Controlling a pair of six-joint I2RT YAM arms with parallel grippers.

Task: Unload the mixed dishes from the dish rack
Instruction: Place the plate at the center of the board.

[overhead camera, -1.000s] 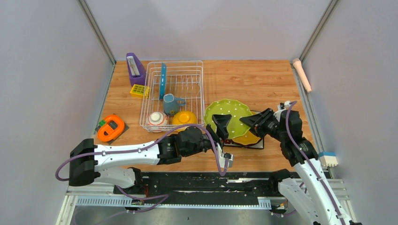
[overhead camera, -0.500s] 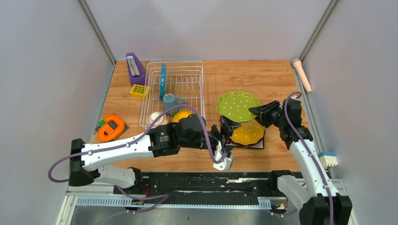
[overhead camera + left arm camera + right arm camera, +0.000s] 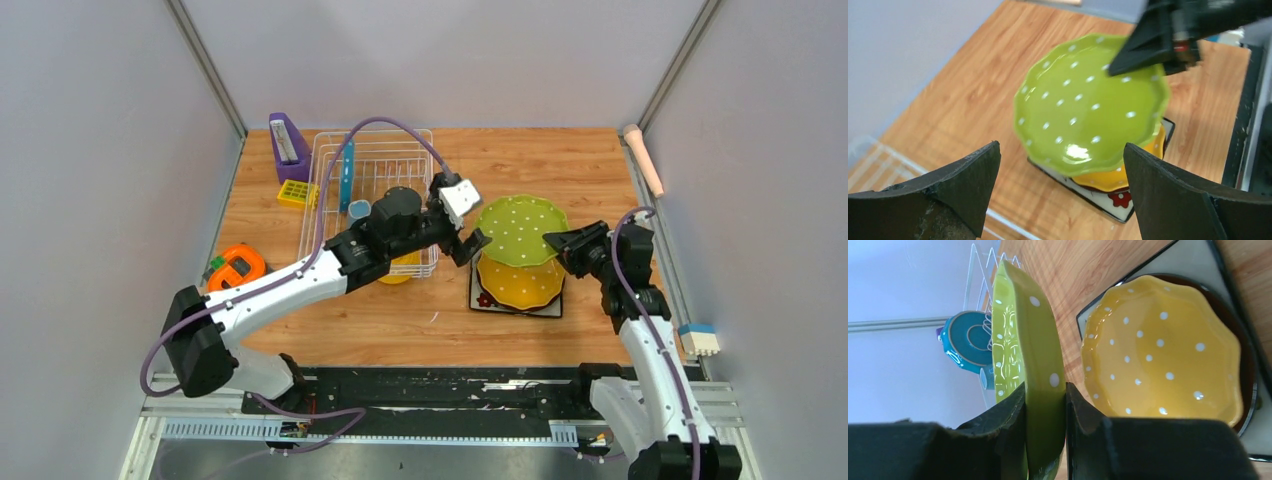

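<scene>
Your right gripper is pinching the green plate by its right rim, one finger on each face. The plate hangs over the far part of the yellow plate. You cannot tell from these views whether the two touch. The yellow plate lies on a dark round plate atop a light square one, on the table right of the rack.

Your left gripper has its jaws spread wide and holds nothing. It sits just left of the green plate, between it and the rack, and its wrist view looks down on the plate's white dots.

The dish rack stands at the far left. A blue plate is upright in its prongs and a mug is just near of that. The left arm crosses the rack's near end, with a yellow bowl peeking out beneath it.

Left of the rack are a purple holder, a small yellow block and, nearer you, an orange tape measure.
</scene>
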